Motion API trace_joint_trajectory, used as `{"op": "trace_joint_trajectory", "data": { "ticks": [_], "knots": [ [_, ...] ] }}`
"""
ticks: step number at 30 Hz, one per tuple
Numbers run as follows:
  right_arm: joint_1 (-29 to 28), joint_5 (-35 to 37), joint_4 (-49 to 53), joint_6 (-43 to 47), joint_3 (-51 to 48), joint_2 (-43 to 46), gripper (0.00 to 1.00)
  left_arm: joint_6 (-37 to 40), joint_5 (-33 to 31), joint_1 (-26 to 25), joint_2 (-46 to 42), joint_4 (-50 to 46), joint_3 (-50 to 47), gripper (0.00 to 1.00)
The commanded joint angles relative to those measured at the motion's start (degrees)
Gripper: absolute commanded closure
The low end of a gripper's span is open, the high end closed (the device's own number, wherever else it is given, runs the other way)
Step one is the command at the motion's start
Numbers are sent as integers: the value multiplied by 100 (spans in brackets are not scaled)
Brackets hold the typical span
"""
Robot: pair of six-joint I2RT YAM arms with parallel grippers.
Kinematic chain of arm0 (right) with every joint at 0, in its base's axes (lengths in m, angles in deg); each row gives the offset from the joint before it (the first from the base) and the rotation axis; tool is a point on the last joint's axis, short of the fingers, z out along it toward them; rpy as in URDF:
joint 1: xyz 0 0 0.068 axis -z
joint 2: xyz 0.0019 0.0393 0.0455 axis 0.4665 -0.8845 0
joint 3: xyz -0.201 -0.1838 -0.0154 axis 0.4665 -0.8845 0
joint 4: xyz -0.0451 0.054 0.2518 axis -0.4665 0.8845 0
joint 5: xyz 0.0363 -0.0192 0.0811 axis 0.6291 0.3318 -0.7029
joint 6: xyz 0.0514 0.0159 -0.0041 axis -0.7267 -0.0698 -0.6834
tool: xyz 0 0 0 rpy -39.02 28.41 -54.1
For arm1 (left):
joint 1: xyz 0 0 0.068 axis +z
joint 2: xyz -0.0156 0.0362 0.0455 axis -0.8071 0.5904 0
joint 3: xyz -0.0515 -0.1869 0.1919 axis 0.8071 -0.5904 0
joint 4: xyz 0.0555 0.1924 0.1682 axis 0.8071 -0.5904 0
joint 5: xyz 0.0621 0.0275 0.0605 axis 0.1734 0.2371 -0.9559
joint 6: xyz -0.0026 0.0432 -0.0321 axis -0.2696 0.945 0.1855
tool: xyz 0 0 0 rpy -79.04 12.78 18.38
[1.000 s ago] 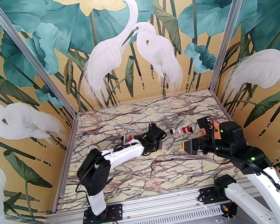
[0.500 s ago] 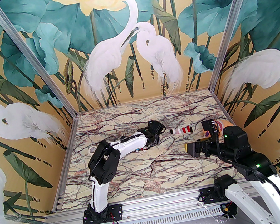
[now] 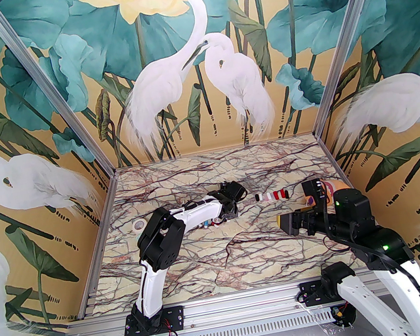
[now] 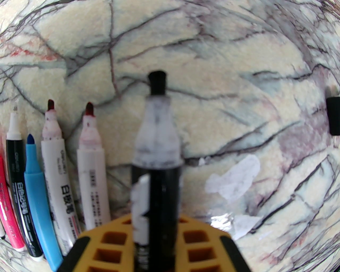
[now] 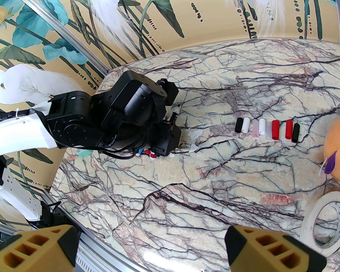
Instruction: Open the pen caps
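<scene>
My left gripper (image 4: 156, 247) is shut on a black pen (image 4: 159, 164) whose cap is off, its black tip bare and pointing away over the table. Several uncapped pens (image 4: 50, 172) lie side by side to its left: pink, black, blue and two white-barrelled with red tips. In the top view the left gripper (image 3: 230, 212) is low at mid-table, with pens (image 3: 213, 225) beneath the arm. A row of loose pen caps (image 5: 267, 128), black, white, pink and red, lies to its right (image 3: 272, 195). My right gripper (image 5: 154, 249) is open and holds nothing, nearer than the caps (image 3: 285, 222).
A tape roll (image 5: 322, 223) lies near the right gripper and another (image 3: 140, 225) at the left of the table. An orange rounded object (image 5: 333, 148) sits at the right edge. White scraps (image 4: 233, 178) lie on the marble. A black cap (image 4: 333, 117) is at the view's right edge.
The left arm's elbow has risen and swung right while its gripper stayed near mid-table. The right arm drew back slightly to the right and lower, then held still.
</scene>
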Motion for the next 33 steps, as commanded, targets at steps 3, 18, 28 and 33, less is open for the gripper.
{"op": "trace_joint_trajectory", "data": {
  "ticks": [3, 18, 28, 33],
  "knots": [
    [-17, 33, -20, -66, -68, -62, 1, 58, -113, 26, 167, -162, 151, 83],
    [-18, 24, -3, -75, -76, -97, 1, 30, -214, 29, 247, -406, 294, 71],
    [-17, 26, -10, -83, -76, -101, 1, 40, -273, 29, 22, -493, 406, 71],
    [-17, 26, 9, -83, -70, -97, 1, 64, -231, 29, -313, -585, 515, 70]
  ]
}}
